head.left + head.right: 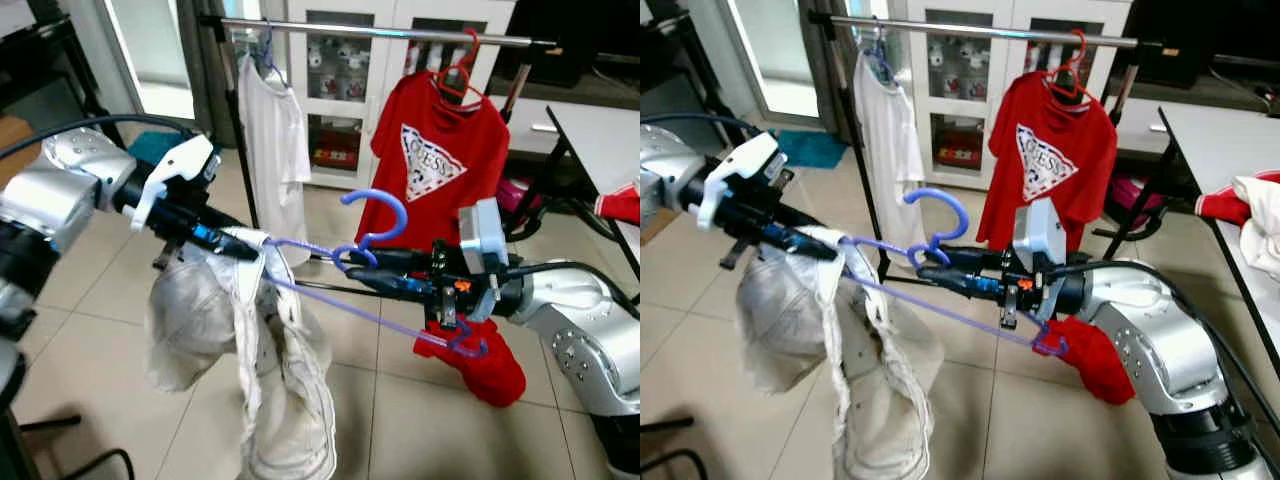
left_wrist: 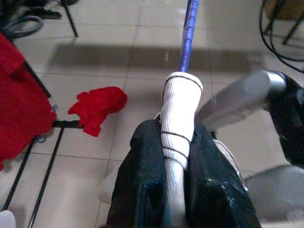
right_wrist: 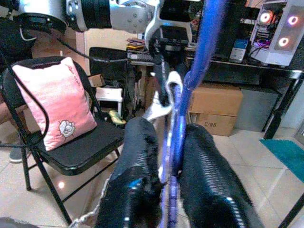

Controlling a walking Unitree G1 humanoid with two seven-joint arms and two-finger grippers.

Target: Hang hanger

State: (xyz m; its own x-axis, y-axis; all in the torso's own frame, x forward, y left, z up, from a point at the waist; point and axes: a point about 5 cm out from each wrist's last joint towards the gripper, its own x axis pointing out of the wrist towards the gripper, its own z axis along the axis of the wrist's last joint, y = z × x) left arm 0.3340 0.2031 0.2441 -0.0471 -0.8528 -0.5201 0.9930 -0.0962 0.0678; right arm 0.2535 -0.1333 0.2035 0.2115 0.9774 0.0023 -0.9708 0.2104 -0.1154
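Note:
A blue-purple plastic hanger [image 1: 375, 262] is held between my two arms in front of the clothes rail [image 1: 380, 32]. My right gripper [image 1: 352, 270] is shut on the hanger just below its hook [image 1: 385, 212]. A white garment [image 1: 262, 372] hangs off the hanger's left end and droops toward the floor. My left gripper [image 1: 240, 250] is shut on that white cloth where it wraps the hanger's arm [image 2: 179, 124]. The right end of the hanger [image 1: 462, 345] is bare.
The rail carries a white shirt [image 1: 272, 130] on a blue hanger and a red printed T-shirt [image 1: 435, 160] on a red hanger. A red cloth [image 1: 490, 365] lies on the tile floor. A white table [image 1: 600, 140] stands at right. A glass cabinet [image 1: 340, 80] is behind the rail.

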